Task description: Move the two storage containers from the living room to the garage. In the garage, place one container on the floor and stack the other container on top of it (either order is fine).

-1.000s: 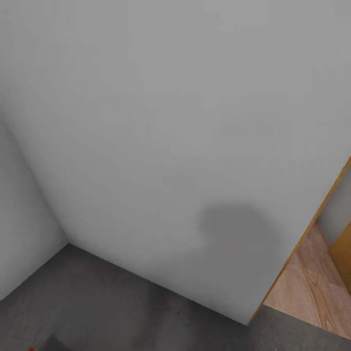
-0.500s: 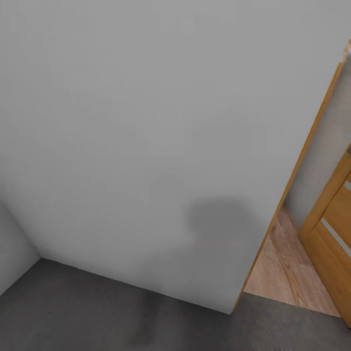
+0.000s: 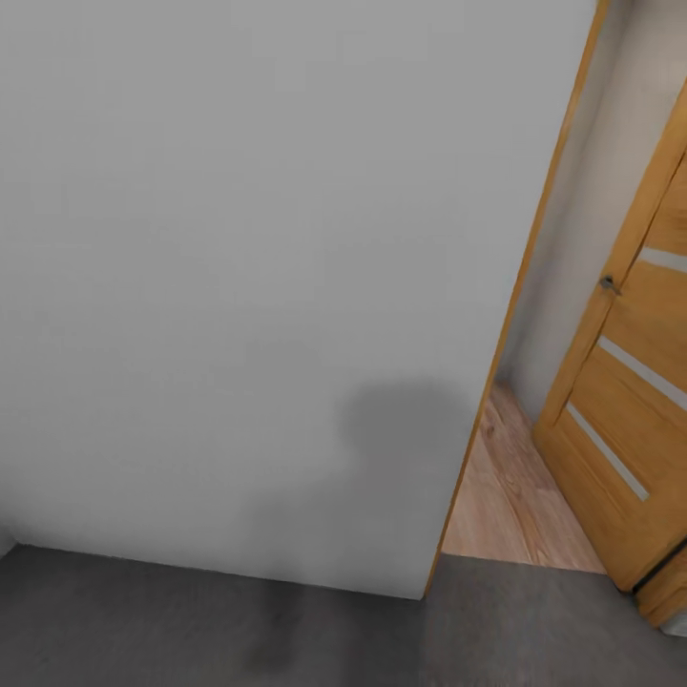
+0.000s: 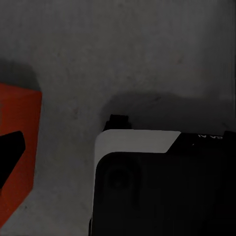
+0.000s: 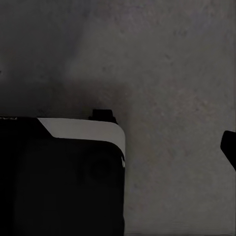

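- While my head camera faces a plain grey-white wall (image 3: 239,239), I see the dark grey concrete floor (image 3: 191,630) running along its base, with a soft dark shadow (image 3: 405,425) thrown low on the wall.
- To the right of that wall, a wood-trimmed edge (image 3: 520,286) marks a doorway, and beyond it lies a strip of light wood-plank flooring (image 3: 506,506).
- Further right stands a wood-panelled door (image 3: 630,401) with pale inset stripes and a small dark handle (image 3: 608,283).
- From my left wrist camera I look at the same speckled concrete, and one orange-red storage container (image 4: 17,162) sits on it at the edge of the picture; only a corner and part of one wall show.
- A dark wedge (image 4: 11,150) crosses in front of that container; it may be one of my left fingers, but I cannot tell, so I cannot say whether my left gripper is released or clenched.
- A black body with a white band (image 4: 162,182), part of my own base, takes up much of that view.
- From my right wrist camera I see concrete and the same kind of black-and-white body (image 5: 61,177).
- A small dark tip (image 5: 229,146) pokes in at the picture's edge; I cannot tell my right gripper's state either.
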